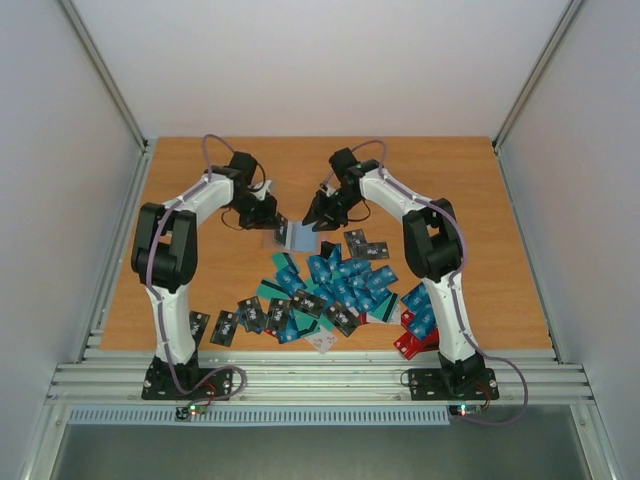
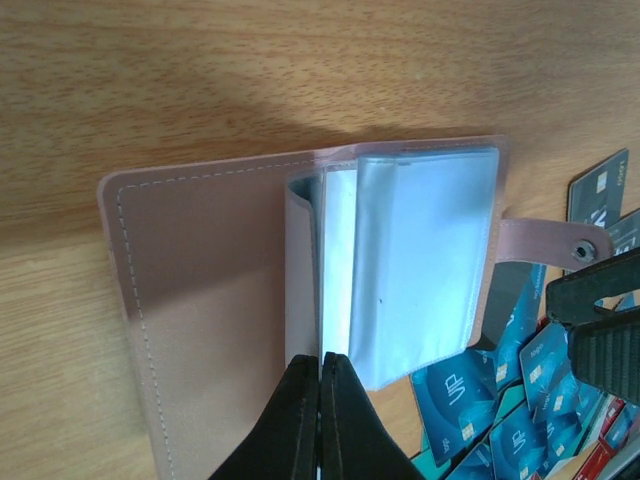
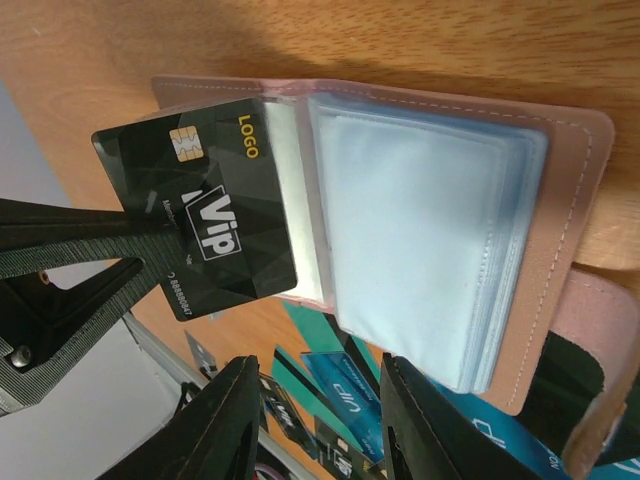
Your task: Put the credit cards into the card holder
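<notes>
On table (image 1: 480, 200), one card holder (image 2: 200, 300), left pincer (image 2: 320, 400) pinching one black card (image 3: 200, 235)

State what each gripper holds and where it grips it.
Left gripper pinches the black VIP card by the long edge away from the card holder. Right gripper holds nothing.

Bare wood of the table (image 1: 420, 165) lies free beyond both arms and along the left and right sides. The heap of credit cards (image 1: 335, 285) blocks the middle near part. Around the card holder (image 1: 290, 237) room is tight: the left gripper (image 1: 274, 217) pinches the black card over it, the right gripper (image 1: 314, 222) hangs just beside, jaws apart.
</notes>
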`<state>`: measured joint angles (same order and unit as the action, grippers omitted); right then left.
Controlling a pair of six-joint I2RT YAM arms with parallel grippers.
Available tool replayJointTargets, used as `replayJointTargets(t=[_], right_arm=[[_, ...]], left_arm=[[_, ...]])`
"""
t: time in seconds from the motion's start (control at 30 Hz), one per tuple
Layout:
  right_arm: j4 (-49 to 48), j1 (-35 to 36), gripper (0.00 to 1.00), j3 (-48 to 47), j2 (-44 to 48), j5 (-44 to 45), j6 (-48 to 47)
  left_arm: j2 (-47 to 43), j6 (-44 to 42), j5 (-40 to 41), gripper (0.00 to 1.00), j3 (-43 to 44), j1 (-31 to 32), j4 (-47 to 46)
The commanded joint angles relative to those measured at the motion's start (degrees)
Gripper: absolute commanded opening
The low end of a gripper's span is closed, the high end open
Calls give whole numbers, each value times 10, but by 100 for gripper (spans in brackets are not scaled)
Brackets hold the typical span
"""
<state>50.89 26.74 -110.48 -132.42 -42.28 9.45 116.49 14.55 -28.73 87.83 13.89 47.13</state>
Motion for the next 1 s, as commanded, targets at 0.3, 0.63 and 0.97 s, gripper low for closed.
replayJointTargets(t=[0.3, 0.63, 0.97], right_arm=[[19, 4, 33, -29, -54, 2, -26], [51, -5, 31, -32, -72, 38, -50], [57, -6, 31, -28, -72, 47, -63]], left_arm=[[37, 0, -87, 0, -29, -6, -84], [3, 4, -155, 0, -70, -16, -130], [10, 61, -205, 0, -68, -17, -178]])
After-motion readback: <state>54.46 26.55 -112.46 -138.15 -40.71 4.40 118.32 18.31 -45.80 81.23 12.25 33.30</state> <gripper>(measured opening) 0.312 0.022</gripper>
